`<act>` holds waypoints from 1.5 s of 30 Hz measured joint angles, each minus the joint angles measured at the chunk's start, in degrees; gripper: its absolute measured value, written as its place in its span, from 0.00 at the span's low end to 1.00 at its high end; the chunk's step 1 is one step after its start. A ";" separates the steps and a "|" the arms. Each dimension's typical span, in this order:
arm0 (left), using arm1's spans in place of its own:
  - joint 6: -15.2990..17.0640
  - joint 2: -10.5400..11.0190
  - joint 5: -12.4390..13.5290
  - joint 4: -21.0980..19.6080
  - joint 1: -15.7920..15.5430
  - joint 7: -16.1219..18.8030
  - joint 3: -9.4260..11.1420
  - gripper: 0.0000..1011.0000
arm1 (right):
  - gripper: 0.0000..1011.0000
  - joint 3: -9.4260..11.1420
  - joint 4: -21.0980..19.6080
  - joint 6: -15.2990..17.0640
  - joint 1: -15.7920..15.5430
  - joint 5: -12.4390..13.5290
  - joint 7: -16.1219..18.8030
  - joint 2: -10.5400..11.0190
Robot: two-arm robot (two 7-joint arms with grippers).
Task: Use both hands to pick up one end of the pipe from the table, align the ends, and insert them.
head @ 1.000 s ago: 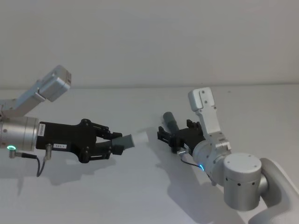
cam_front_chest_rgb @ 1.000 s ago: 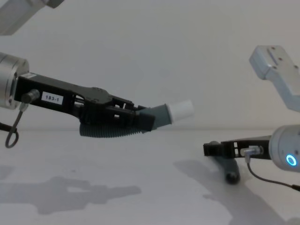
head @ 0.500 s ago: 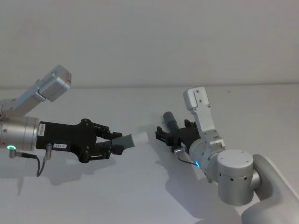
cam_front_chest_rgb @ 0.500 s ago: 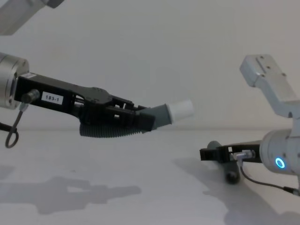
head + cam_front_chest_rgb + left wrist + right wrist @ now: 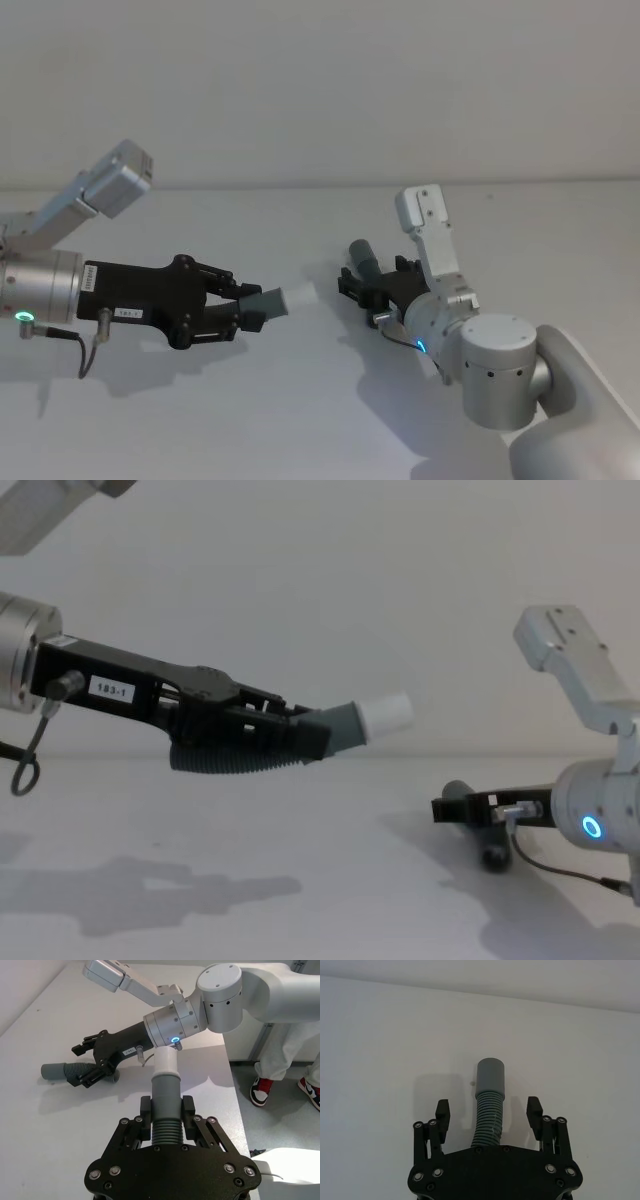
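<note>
My left gripper (image 5: 248,313) hangs above the table (image 5: 300,410), shut on one pipe piece (image 5: 222,760). That piece's grey collar (image 5: 165,1092) and white tip (image 5: 165,1061) stick out past the fingers toward the right arm. The other pipe piece (image 5: 489,1115) lies on the table, its hollow grey socket cuff (image 5: 490,1077) pointing away from the right wrist. My right gripper (image 5: 488,1106) is low over it and open, with one finger (image 5: 442,1110) on each side and a gap to the hose. That gripper (image 5: 85,1066) and its hose (image 5: 60,1069) also appear in the left wrist view.
The white table runs back to a pale grey wall (image 5: 320,90). The right arm's big silver elbow (image 5: 500,370) sits at the near right. A person's legs and shoes (image 5: 280,1075) stand beyond the table edge in the left wrist view.
The right arm's elbow and upper links have swung slightly left, while its gripper stays open over the lying hose. The left arm and its held piece have not moved.
</note>
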 joint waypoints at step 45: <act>0.00 0.00 0.00 -0.01 0.00 0.00 0.00 0.32 | 0.22 2.22 -0.06 -3.89 -1.00 -0.26 4.67 0.81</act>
